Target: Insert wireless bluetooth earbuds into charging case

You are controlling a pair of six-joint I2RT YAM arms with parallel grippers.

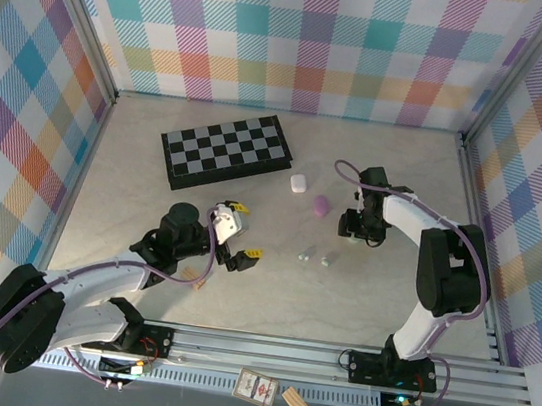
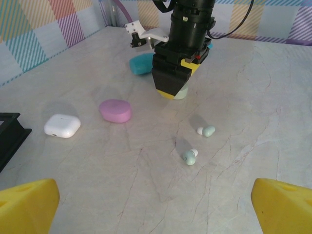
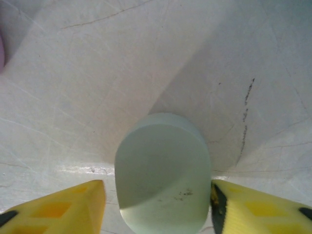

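Right end effector [image 3: 158,207] points down — straddling the pale-green case [image 3: 163,165].

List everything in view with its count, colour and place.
earbuds: two, pale green, loose on the table
chessboard: one, black and grey, far left
white case: one, white, near the chessboard
pink case: one, pink, beside the white case
pale green case: one, pale green, right of the pink case
teal case: one, teal, by the pale green case
wooden blocks: two, tan, one off the table's near side, one under the left arm
left gripper: one, yellow fingers, open, facing the earbuds
right gripper: one, yellow fingers, straddling the pale green case
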